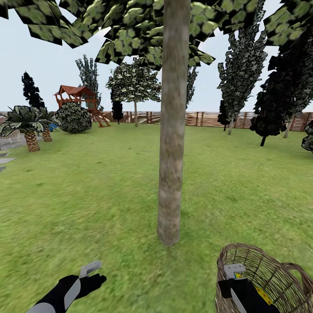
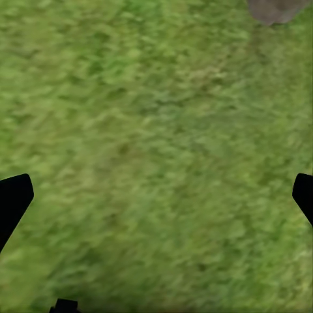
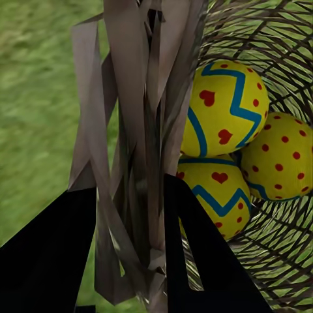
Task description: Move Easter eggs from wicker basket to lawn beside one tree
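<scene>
Item: tree (image 1: pixel 173 130). Thick mottled trunk straight ahead of me, its foot on the lawn (image 1: pixel 100 195). I take this as the drop site.

Item: wicker basket (image 1: pixel 265 269). Low at my right in the head view, well short of the trunk's foot. From the right wrist camera, its woven rim wall (image 3: pixel 140 130) stands between the two dark fingers of my right end effector (image 1: pixel 237 282), one finger outside over grass, one inside the basket. The fingers sit close against the weave, so I read this as a pinch on the rim, carrying or steadying the basket.

Item: three Easter eggs, all in the basket. One uppermost with a blue zigzag (image 3: pixel 225 107), one beneath it (image 3: pixel 212 192), one dotted beside them (image 3: pixel 283 156). None is on the grass yet.

Item: left end effector (image 1: pixel 89 276). Over bare lawn, fingers spread wide at the edges of the left wrist view, holding nothing.

Step in hand, as I judge it: basket brought towards the tree, unloading not begun.

Next move calls for: the basket settled on the grass, then a free end effector lowered inside, onto the uppermost egg, clear of the weave and handle.
</scene>
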Motion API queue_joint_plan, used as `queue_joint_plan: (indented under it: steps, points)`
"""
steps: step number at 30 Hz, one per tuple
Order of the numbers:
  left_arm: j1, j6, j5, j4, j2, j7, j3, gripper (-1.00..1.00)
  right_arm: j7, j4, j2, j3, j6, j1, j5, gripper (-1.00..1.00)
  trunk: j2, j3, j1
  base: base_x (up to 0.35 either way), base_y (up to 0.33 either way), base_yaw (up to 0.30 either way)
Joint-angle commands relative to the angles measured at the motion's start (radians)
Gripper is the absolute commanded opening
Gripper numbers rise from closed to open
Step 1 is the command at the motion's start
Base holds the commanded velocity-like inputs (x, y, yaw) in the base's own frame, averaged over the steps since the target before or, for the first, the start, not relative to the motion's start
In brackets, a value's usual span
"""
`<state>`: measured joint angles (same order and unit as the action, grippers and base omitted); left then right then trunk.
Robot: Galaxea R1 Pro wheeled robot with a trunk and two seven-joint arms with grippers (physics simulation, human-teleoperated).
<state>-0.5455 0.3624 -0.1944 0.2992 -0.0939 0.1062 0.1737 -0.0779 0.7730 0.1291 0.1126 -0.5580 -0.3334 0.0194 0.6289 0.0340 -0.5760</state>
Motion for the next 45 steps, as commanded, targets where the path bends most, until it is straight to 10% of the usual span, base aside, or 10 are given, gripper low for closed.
queue_joint_plan:
  steps: [1, 45]
  points:
    - [-0.001, 0.007, -0.003, 0.001, 0.0, 0.003, 0.006, 1.0, -0.006, 0.002, 0.001, 0.006, -0.006, -0.001, -0.006, -1.0, 0.009, 0.005, -0.004, 0.0, 0.0, 0.0]
    - [-0.001, 0.009, -0.002, 0.0, 0.001, 0.001, 0.004, 1.0, -0.006, 0.002, 0.001, 0.01, -0.005, -0.001, -0.009, -1.0, 0.317, 0.152, -0.173, 0.0, 0.0, 0.0]
